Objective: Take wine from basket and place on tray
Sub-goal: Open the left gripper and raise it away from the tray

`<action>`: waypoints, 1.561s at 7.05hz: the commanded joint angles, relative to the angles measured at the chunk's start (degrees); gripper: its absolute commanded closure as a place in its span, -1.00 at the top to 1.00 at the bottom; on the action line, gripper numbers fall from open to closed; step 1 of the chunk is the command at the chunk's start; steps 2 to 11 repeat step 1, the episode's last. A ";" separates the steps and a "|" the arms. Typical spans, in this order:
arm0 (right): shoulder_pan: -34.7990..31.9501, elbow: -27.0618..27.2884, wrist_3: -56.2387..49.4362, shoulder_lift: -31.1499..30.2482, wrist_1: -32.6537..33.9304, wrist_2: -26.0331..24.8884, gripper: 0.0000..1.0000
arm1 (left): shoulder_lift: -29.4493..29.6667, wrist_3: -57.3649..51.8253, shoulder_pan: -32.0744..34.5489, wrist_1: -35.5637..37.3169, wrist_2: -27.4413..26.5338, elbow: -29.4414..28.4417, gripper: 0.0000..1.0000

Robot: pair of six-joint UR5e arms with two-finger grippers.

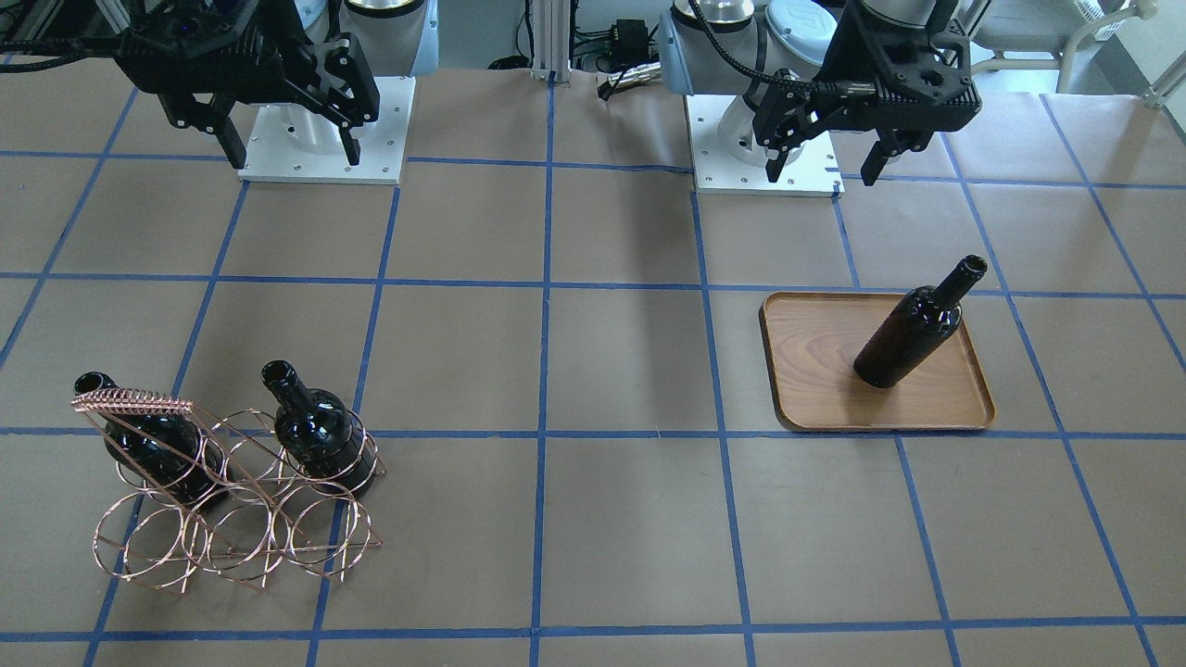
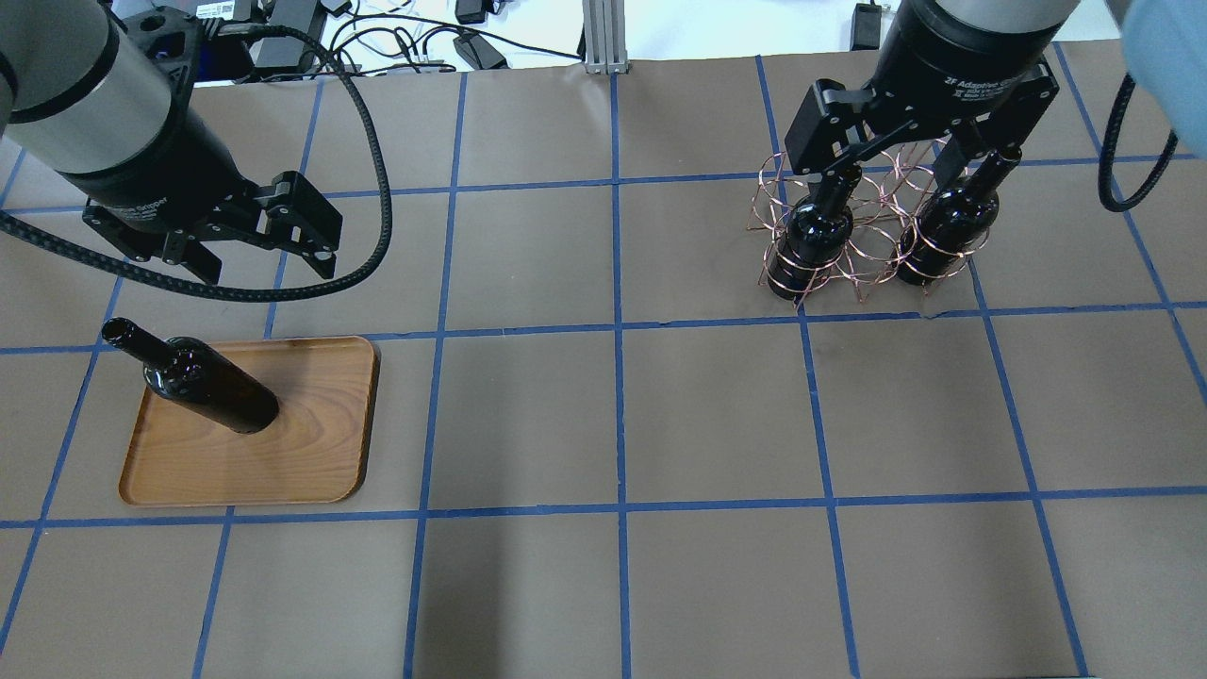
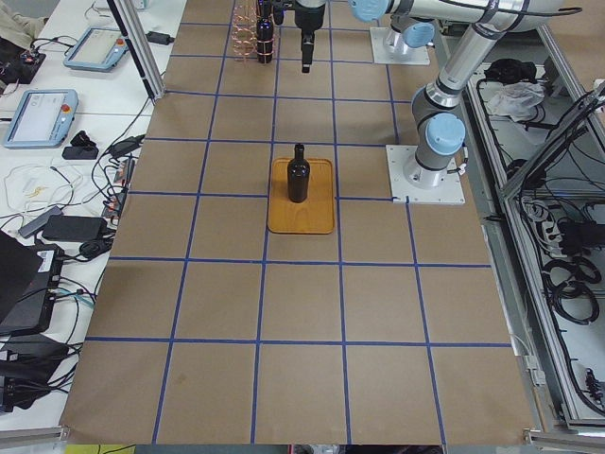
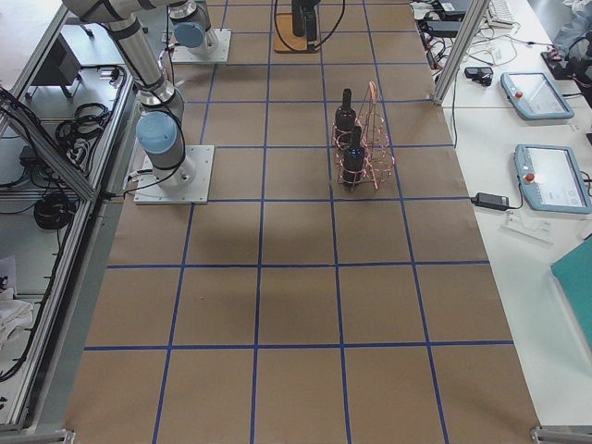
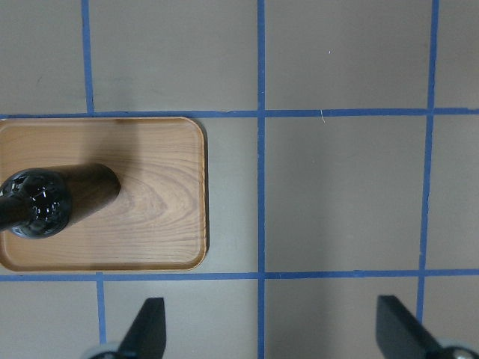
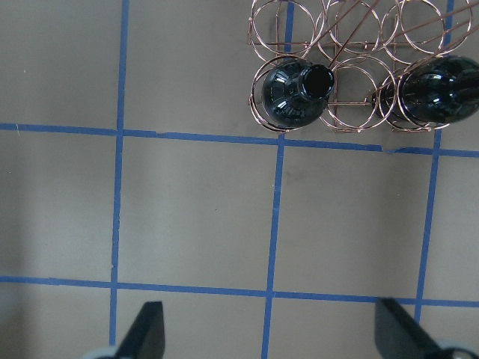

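Note:
One wine bottle stands upright on the wooden tray, seen also in the overhead view on the tray. Two more wine bottles stand in the copper wire basket. My left gripper is open and empty, raised just beyond the tray. Its wrist view shows the tray and the bottle below. My right gripper is open and empty, high above the basket. Its wrist view shows both basket bottles.
The table is brown paper with a blue tape grid. The two arm bases stand on white plates at the robot's side. Cables and tablets lie off the table's far edge.

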State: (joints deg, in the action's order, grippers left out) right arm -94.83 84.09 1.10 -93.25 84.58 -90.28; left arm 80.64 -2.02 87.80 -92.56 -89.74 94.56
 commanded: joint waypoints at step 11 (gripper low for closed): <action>0.09 0.46 1.19 0.17 0.15 -0.59 1.00 | 0.65 0.00 0.00 0.10 0.09 0.27 1.00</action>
